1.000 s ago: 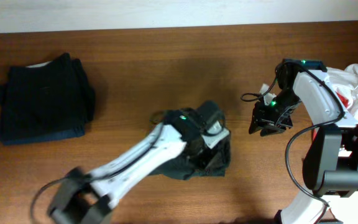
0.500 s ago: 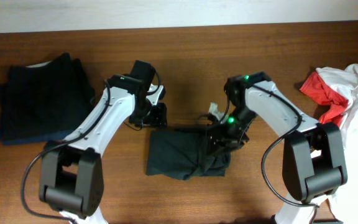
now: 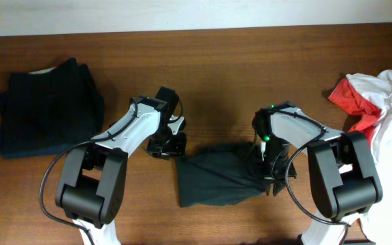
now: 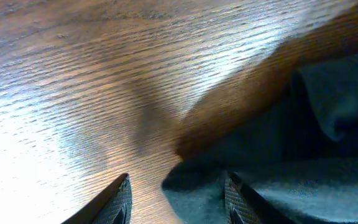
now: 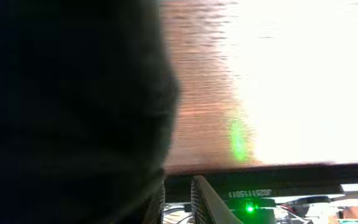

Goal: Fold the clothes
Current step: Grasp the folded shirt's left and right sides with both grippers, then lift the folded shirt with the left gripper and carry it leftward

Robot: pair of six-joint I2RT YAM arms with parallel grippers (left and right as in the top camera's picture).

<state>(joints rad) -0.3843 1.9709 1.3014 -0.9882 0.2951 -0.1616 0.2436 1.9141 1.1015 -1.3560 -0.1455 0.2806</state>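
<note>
- No word, brand or number can be read for certain in any view.
- The only lettering is a short row of pale characters (image 5: 248, 194) on the dark bar (image 5: 316, 185), just above the green light (image 5: 249, 208) in the right wrist view. It is blurred and seems upside down, so its letters and digits cannot be told.
- From overhead, the dark garment (image 3: 213, 180), the folded dark pile (image 3: 46, 105) and the white and red cloth (image 3: 386, 102) show no legible print.
</note>
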